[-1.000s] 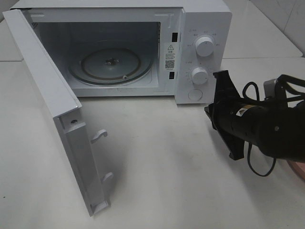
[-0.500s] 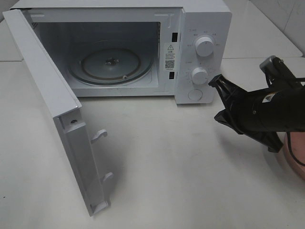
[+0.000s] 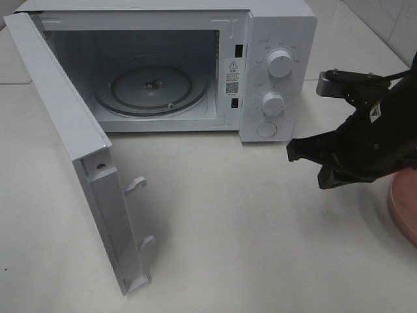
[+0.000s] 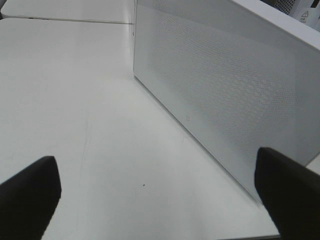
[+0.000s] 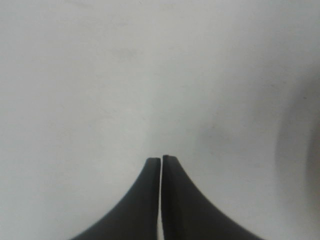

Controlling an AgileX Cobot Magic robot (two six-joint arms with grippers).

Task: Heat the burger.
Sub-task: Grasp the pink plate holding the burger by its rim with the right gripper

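The burger is out of view in every frame. The white microwave (image 3: 277,39) stands at the back of the table with its door (image 3: 65,130) swung wide open to the left. Its glass turntable (image 3: 151,88) is bare. My right gripper (image 3: 306,163) hovers over the table just right of the microwave's front, below the knobs; in the right wrist view its fingers (image 5: 161,159) are pressed together with nothing between them. My left gripper (image 4: 155,157) is open and holds nothing, next to the door's perforated panel (image 4: 225,90).
A round pink plate (image 3: 404,208) shows partly at the right edge, behind the right arm. The open door juts toward the table's front left. Two knobs (image 3: 280,64) sit on the microwave's control panel.
The right arm has turned, uncovering more of the pink plate. The microwave and door have not moved.
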